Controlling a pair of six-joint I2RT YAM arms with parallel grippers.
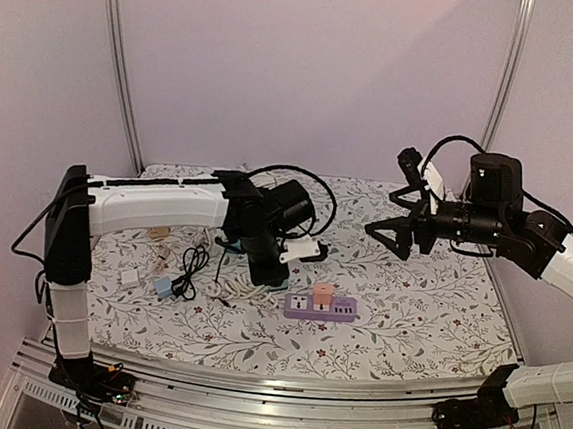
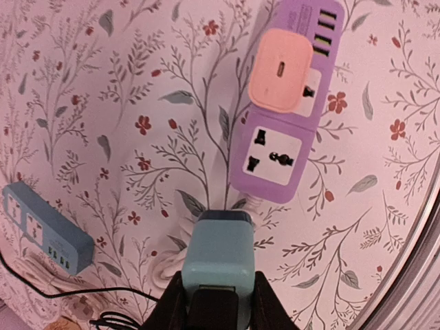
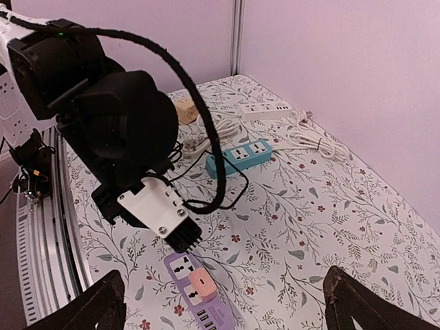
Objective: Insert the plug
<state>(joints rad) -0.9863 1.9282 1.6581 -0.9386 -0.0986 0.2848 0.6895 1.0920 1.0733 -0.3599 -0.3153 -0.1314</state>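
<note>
Looking through your left wrist camera, you find the left gripper [image 2: 218,302] clamped on a teal plastic plug block [image 2: 218,254]. The block is smooth with rounded corners, and a black finger presses each flank. It is just beside the near end of a lilac plastic power strip [image 2: 278,137]. You cannot tell from these views whether it touches the cloth.

The strip is a flat, soft-edged bar with two universal sockets and a row of USB slots at its far end. A salmon-pink rounded adapter [image 2: 280,69] fills the farther socket, and the socket nearer your plug is bare. A white cord [image 2: 168,265] loops out from the strip's near end.

Your right gripper [image 1: 386,228] hangs above the table's right side with its dark fingers spread wide, holding nothing.

A blue power strip [image 2: 41,227] with a black cable [image 1: 194,267] beside it lies well apart on the left. A white power strip [image 3: 265,110] rests toward the back.

Everything sits on a white tablecloth [image 1: 417,326] printed with grey-green sprigs and small red flowers. Plain pale walls [image 1: 309,66] close in the table, with aluminium uprights [image 1: 124,60] in the corners and a ribbed aluminium rail [image 1: 281,390] along the near edge.
</note>
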